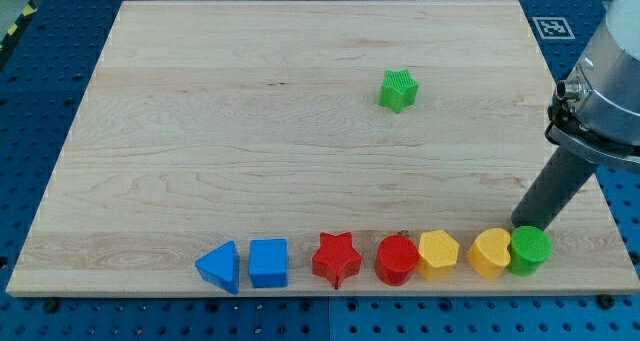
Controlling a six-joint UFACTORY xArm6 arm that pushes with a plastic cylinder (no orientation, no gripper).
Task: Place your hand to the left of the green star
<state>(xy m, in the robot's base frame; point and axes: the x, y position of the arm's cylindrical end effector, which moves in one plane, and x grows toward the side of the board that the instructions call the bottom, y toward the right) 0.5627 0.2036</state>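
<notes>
The green star (398, 90) lies alone on the wooden board, right of centre towards the view's top. My tip (522, 224) is at the board's lower right, just above the green cylinder (529, 250) and touching or nearly touching it. The tip is far below and to the right of the green star.
A row of blocks runs along the board's bottom edge: blue triangle (220, 267), blue cube (268, 263), red star (336, 259), red cylinder (397, 259), yellow hexagon (438, 254), yellow heart (490, 252), then the green cylinder. The board's right edge (600, 221) is close to the tip.
</notes>
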